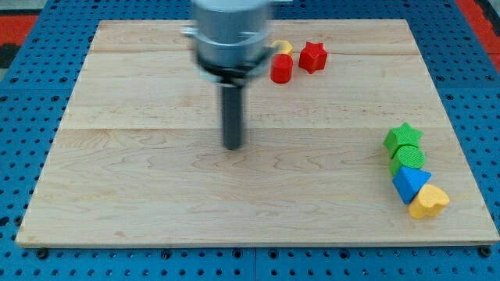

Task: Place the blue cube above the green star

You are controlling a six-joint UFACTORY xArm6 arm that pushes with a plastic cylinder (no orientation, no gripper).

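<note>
The green star [403, 137] lies near the board's right edge, at the top of a short column of blocks. Below it is a green round block [409, 158], then a blue triangular block [410, 184], then a yellow heart [429, 202]. These blocks touch one another. My tip [232, 146] is moving just above the board left of centre, far to the left of that column and touching no block.
A red cylinder [281, 69] and a red star [312, 56] sit near the top edge of the wooden board [117, 195]. A yellow block [284, 48] peeks out behind them. The arm's body hides part of the top of the board.
</note>
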